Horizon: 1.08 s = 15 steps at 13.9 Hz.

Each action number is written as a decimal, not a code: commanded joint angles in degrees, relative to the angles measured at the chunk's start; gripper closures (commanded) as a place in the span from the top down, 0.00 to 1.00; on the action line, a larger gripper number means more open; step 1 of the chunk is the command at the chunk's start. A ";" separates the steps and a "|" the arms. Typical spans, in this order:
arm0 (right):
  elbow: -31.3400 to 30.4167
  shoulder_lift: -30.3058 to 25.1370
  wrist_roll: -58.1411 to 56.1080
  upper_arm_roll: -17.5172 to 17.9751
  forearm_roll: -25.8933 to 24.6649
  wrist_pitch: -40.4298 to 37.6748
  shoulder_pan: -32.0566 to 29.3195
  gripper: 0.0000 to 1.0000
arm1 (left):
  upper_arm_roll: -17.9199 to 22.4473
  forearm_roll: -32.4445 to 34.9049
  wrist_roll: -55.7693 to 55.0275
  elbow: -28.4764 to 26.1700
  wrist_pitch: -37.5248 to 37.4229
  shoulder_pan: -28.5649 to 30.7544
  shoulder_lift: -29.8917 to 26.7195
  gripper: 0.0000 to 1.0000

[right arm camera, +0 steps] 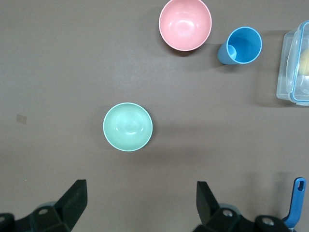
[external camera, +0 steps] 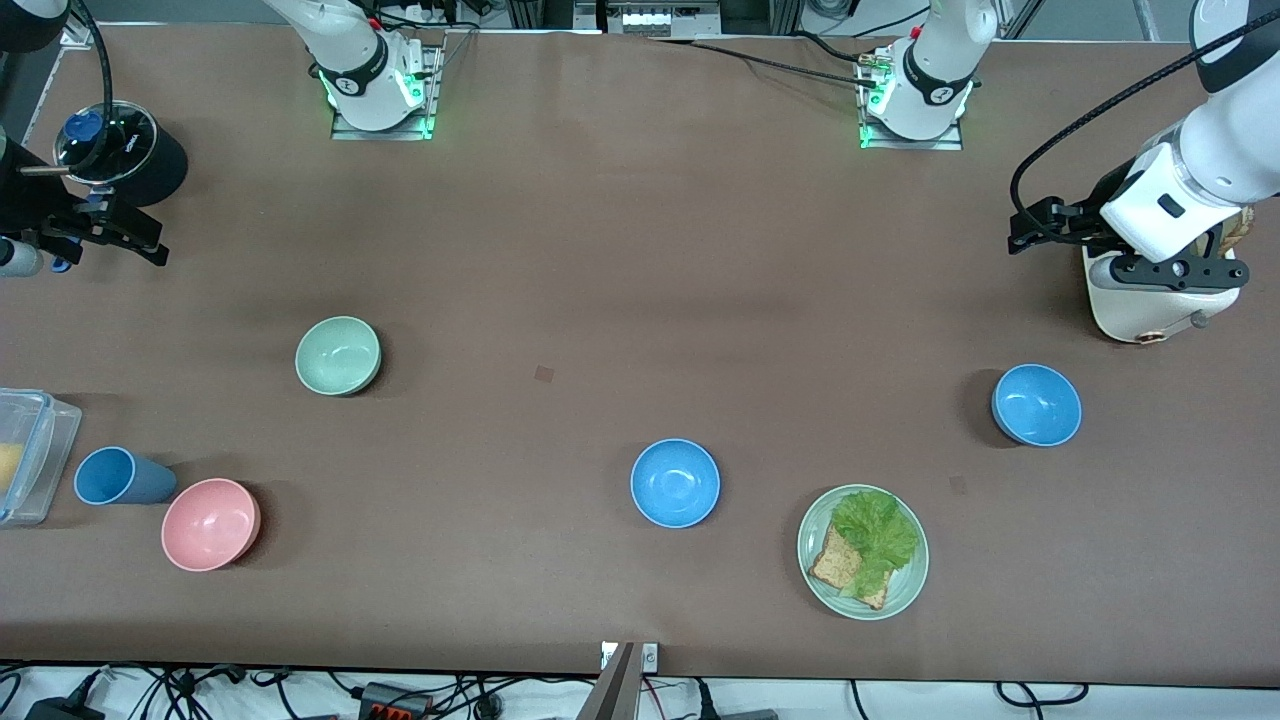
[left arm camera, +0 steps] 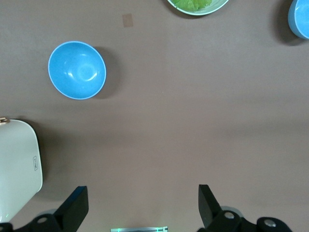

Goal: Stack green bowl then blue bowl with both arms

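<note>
The left end effector [external camera: 1030,228] is hovering with fingers spread and empty over the bench [external camera: 620,250] at the left arm's end, above a white appliance [external camera: 1130,305]. The right end effector [external camera: 110,235] is likewise hanging spread and empty over the right arm's end, beside a black pot [external camera: 125,155]. The green bowl [external camera: 338,355] is sitting upright toward the right arm's end; the nearest blue bowl [external camera: 1037,404] is resting near the appliance, and a second blue bowl [external camera: 675,482] is lying mid-bench, just beside a green plate [external camera: 862,552].
</note>
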 commanded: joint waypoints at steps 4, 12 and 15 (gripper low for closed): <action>-0.04 -0.25 0.08 0.12 -0.60 -0.32 -0.06 1.00 | 0.03 1.03 0.36 -0.20 -1.46 0.53 -0.97 1.00; 1.63 11.60 0.35 0.12 -0.07 0.38 0.64 1.00 | -0.06 0.94 -1.04 -0.29 -1.90 0.53 -0.61 1.00; 2.95 16.26 0.17 0.12 -0.95 0.55 3.45 1.00 | -0.06 0.94 -1.21 -0.38 -3.75 0.53 -0.18 1.00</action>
